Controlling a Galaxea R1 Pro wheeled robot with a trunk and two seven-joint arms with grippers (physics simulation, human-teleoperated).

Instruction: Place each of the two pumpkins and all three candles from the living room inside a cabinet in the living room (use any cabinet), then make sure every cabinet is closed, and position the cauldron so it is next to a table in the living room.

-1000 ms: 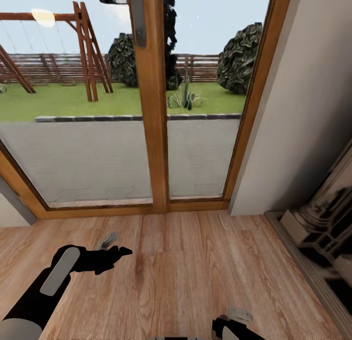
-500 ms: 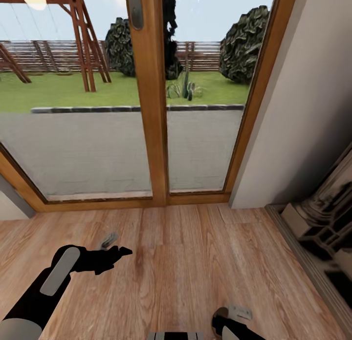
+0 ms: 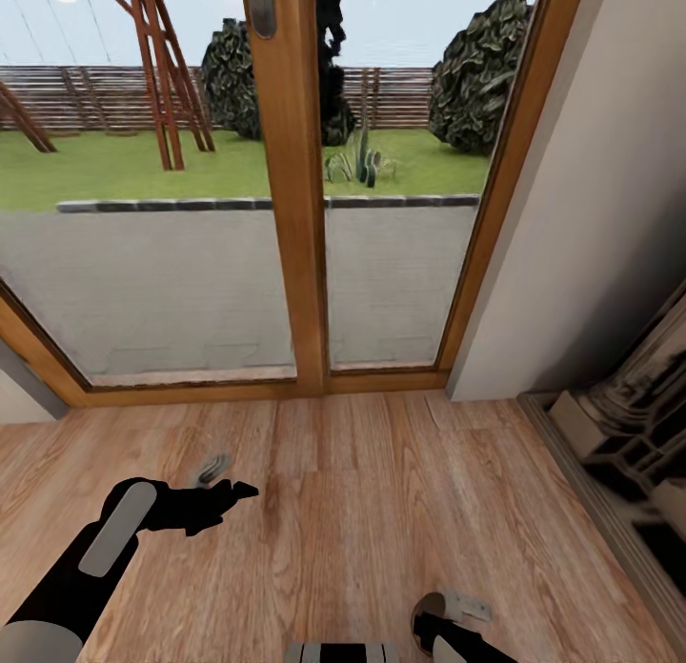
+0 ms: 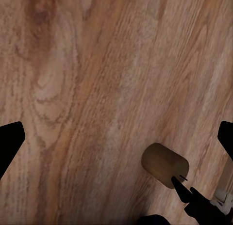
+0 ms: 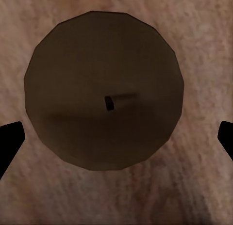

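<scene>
Right wrist view looks straight down on a candle, a dull brown cylinder standing upright on the wooden floor, its flat round top facing the camera with a short dark wick at the middle. The right end effector hangs above it with its two black fingertips spread wide, one on either side of the candle and touching nothing.

In the left wrist view the same candle stands on the floor with the right arm's dark tip just beside it, and the left end effector is also spread wide and empty.

In the head view the candle is near, at the lower right, just beyond the right arm. The left end effector is held over the floor at the near left. Far ahead is a wooden-framed glass door onto a garden, with a pale wall to its right.
</scene>
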